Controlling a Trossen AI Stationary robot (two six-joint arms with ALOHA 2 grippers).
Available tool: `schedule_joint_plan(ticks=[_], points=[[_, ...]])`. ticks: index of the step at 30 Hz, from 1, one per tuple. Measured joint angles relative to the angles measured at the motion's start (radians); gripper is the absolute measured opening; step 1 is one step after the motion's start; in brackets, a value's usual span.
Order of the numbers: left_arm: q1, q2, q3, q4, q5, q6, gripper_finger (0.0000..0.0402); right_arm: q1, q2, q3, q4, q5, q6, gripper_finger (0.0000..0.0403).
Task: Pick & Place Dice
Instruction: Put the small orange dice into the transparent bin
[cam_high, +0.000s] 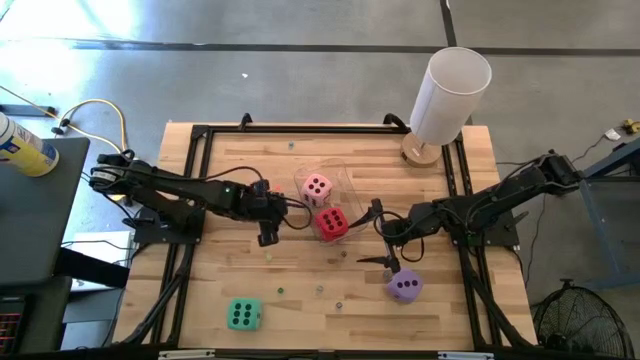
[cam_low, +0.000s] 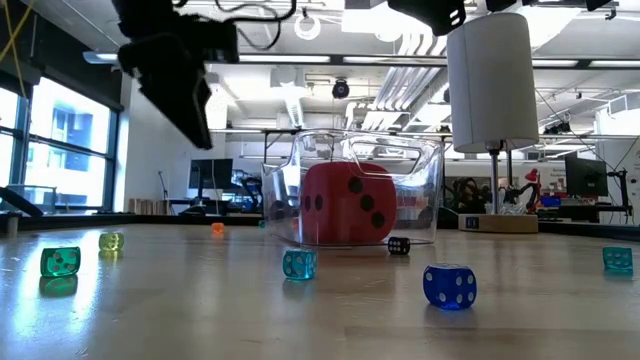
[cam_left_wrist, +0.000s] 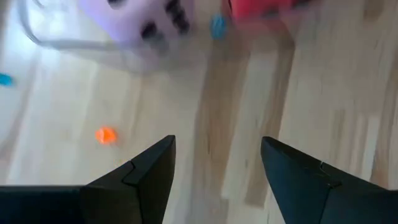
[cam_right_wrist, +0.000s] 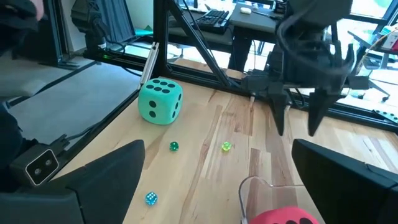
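The red die (cam_high: 332, 224) sits in the clear bin, the pink die (cam_high: 317, 187) beside it. Beside the bin, the left gripper (cam_high: 268, 236) hangs spread, empty; the right gripper (cam_high: 378, 232), spread wide, should straddle the purple die squarely before closing.

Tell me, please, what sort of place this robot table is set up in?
Probably a robotics lab or workshop. Behind the wooden table lies a bare concrete floor, the low view shows exposed ceiling pipes and benches with monitors, and a desk with a keyboard stands nearby.
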Motion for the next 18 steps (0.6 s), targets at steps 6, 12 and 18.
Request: schedule_joint_plan(ticks=[6, 12, 18], points=[[0.053, -0.031, -0.102, -0.009, 0.032, -0.002, 0.0228, 0.000, 0.000, 0.000, -0.001, 0.000, 0.000, 0.0400], [0.114, -0.143, -0.285, 0.166, 0.061, 0.037, 0.0228, 0.000, 0.000, 0.000, -0.008, 0.000, 0.001, 0.0400], [0.203, -0.269, -0.496, 0.442, 0.076, 0.112, 0.0228, 0.000, 0.000, 0.000, 0.002, 0.000, -0.001, 0.0400]])
